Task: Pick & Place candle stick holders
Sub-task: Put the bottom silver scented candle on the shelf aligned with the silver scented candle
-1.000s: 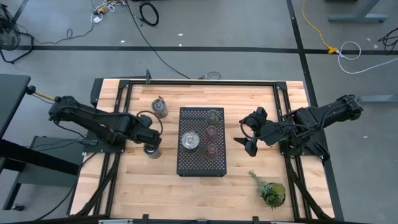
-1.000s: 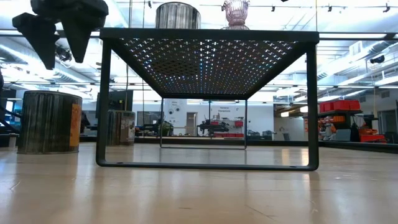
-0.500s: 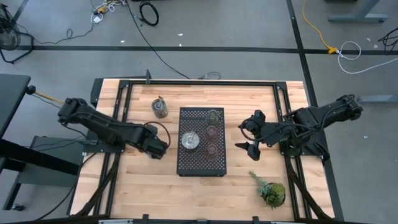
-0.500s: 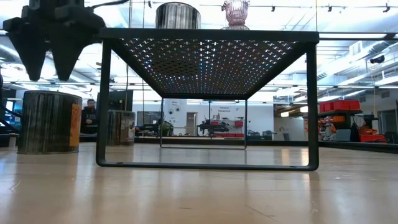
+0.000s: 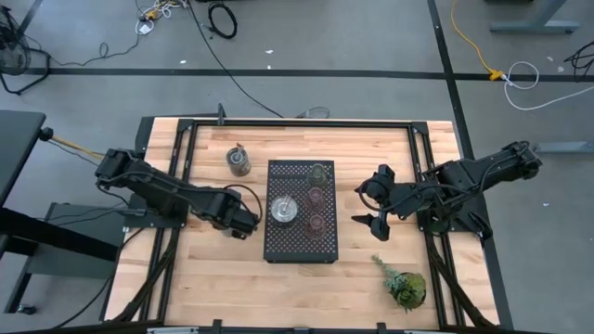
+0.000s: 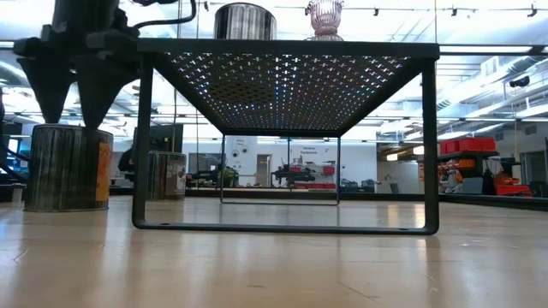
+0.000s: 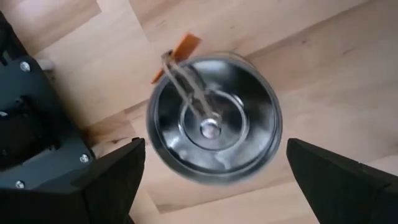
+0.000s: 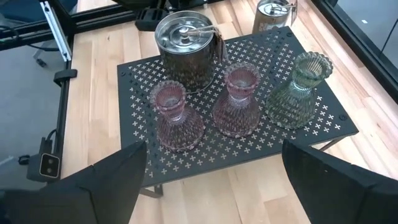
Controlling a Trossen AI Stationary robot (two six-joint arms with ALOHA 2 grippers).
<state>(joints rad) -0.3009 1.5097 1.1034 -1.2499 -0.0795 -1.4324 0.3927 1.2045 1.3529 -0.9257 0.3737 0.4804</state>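
The metal cup [image 7: 214, 127] stands on the bench [image 7: 323, 81] straight under my left tool [image 7: 214, 180], between its wide-open fingers. I judge it stiff, light, slick-sided; I'd grip low across the wall, clear of the string on the lid. Beside it is the tray [image 5: 302, 243], carrying three holders. My right tool [image 5: 376, 221] waits open beyond.

Grey floor [image 5: 371, 46] — trailing cables [image 5: 227, 56]
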